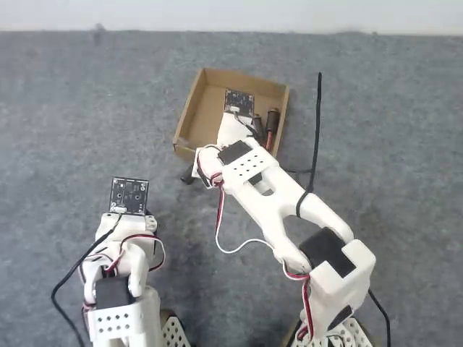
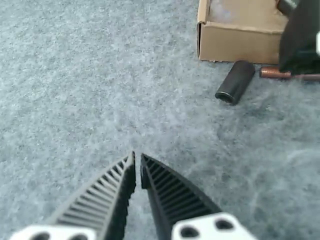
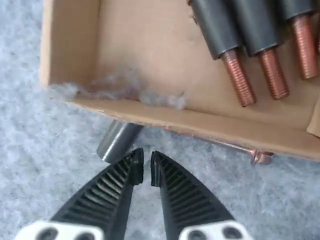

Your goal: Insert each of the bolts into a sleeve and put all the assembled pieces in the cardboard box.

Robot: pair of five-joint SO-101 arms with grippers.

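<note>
Twice found closed, empty: left gripper (image 2: 138, 165), right gripper (image 3: 146, 162). Saw filled sleeves (image 3: 252, 25) upper right in box (image 3: 145, 55), loose sleeve (image 3: 116, 141) below.

The table (image 1: 72, 108) is covered edge to edge in grey felt, and its far edge meets a pale wall. Toward that far edge, about midway across, sits the cardboard box (image 1: 188, 108), open-topped and turned at a slant to the edge. Just outside the box's near wall lie two loose pieces. One is a dark sleeve (image 2: 235, 81) on its side, one end just beside the wall. The other is a copper-coloured bolt (image 2: 274, 73) lying along the same wall, close to the sleeve. The two arm bases stand at the near edge — one (image 1: 173, 329) left of centre, the other (image 1: 347, 332) toward the right corner.
</note>
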